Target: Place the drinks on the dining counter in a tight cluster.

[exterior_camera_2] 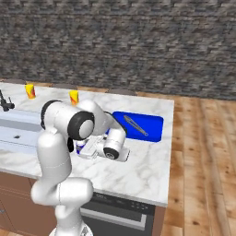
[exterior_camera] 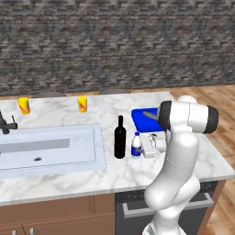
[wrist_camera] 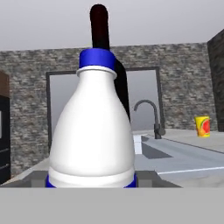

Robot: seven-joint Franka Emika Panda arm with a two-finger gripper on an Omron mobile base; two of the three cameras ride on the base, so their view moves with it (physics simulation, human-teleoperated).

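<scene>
A small white bottle [exterior_camera: 136,145] with a blue cap and label stands on the white marble dining counter [exterior_camera: 133,176], just right of a tall black wine bottle [exterior_camera: 120,137]. My gripper [exterior_camera: 139,148] reaches in from the right, level with the counter, and is shut on the white bottle's lower body. In the hand view the white bottle [wrist_camera: 92,131] sits between the fingertips [wrist_camera: 38,177], with the wine bottle [wrist_camera: 101,30] rising close behind it. From the right base view the gripper [exterior_camera_2: 85,150] is visible beside my arm.
An inset sink [exterior_camera: 50,149] with a black faucet [exterior_camera: 5,124] lies to the left. Two yellow cups [exterior_camera: 24,105] [exterior_camera: 82,103] stand at the back. A blue board [exterior_camera_2: 138,125] holding a metal utensil lies behind my hand, near the counter's right edge.
</scene>
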